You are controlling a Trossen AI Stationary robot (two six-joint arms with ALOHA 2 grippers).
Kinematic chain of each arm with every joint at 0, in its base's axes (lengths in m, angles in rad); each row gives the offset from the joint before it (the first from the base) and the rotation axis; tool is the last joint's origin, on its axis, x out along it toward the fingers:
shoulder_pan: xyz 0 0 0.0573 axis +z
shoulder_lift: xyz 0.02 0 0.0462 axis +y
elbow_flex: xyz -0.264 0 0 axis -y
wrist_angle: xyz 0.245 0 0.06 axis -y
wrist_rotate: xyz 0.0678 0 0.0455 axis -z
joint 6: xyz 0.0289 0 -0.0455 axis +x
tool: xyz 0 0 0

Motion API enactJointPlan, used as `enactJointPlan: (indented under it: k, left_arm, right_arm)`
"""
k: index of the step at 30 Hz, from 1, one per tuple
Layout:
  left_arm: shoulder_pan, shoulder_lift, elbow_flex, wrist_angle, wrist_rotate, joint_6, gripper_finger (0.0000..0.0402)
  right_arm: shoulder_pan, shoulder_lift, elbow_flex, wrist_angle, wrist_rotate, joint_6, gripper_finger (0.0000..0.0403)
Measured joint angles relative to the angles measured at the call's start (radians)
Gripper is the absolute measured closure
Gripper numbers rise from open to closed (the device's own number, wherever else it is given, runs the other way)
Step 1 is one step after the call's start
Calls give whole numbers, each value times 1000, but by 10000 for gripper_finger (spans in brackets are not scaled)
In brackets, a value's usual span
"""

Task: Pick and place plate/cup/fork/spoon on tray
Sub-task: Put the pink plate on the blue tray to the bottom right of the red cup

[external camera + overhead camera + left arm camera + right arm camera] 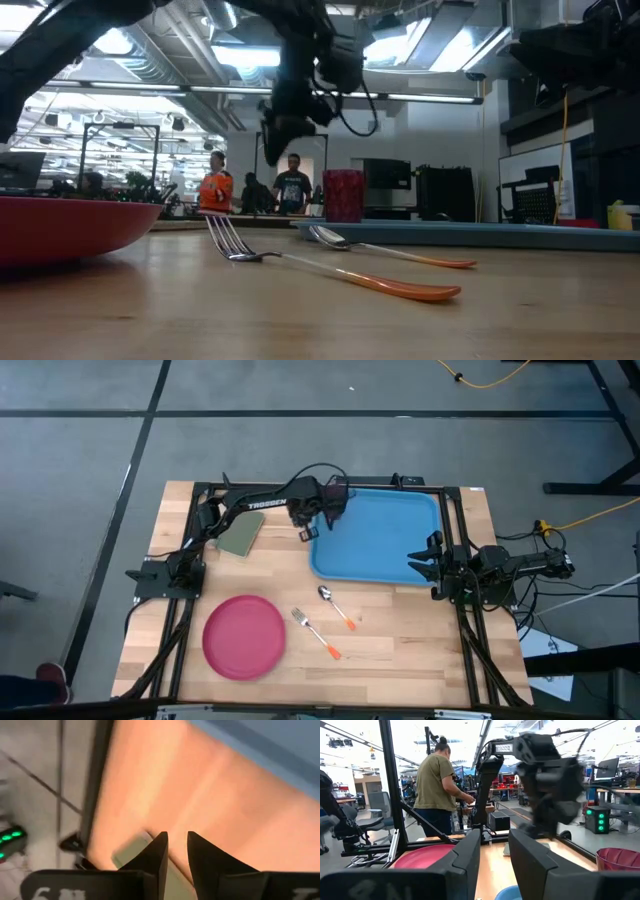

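The light-blue tray (385, 540) lies at the far right of the table. The red cup (342, 195) stands upright on it; in the high view my left arm hides it. The pink-red plate (244, 637) rests flat near the front left. The fork (313, 632) and the spoon (335, 605) lie on the wood between plate and tray, orange handles toward the near right. My left gripper (308, 528) hovers at the tray's far-left corner, above and beside the cup, with a narrow gap between its fingers (177, 840) and nothing in it. My right gripper (420, 557) waits at the tray's right edge, slightly open and empty (494, 837).
An olive-green pad (240, 538) lies on the table left of the tray, under my left arm. A black frame runs along the table's edges. People stand in the room beyond the far edge (215, 180) (435, 785). Bare wood shows at the near right (420, 650).
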Motion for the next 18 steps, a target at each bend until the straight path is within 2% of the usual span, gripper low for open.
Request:
enactJointPlan:
  k: [2, 8, 15, 18]
  left_arm:
    - [-32, -21, 0, -63, -10, -45, 337]
    - [-136, -143, -105, -57, 27, -89, 337]
    - [-269, -337, -393, -54, 5, -183, 337]
    - [-336, -434, -541, -50, 19, -292, 337]
  right_arm:
    - [0, 0, 0, -1, 0, 0, 295]
    - [0, 0, 0, -1, 0, 0, 295]
    - [0, 0, 0, 1, 0, 0, 295]
    - [0, 0, 0, 7, 1, 0, 295]
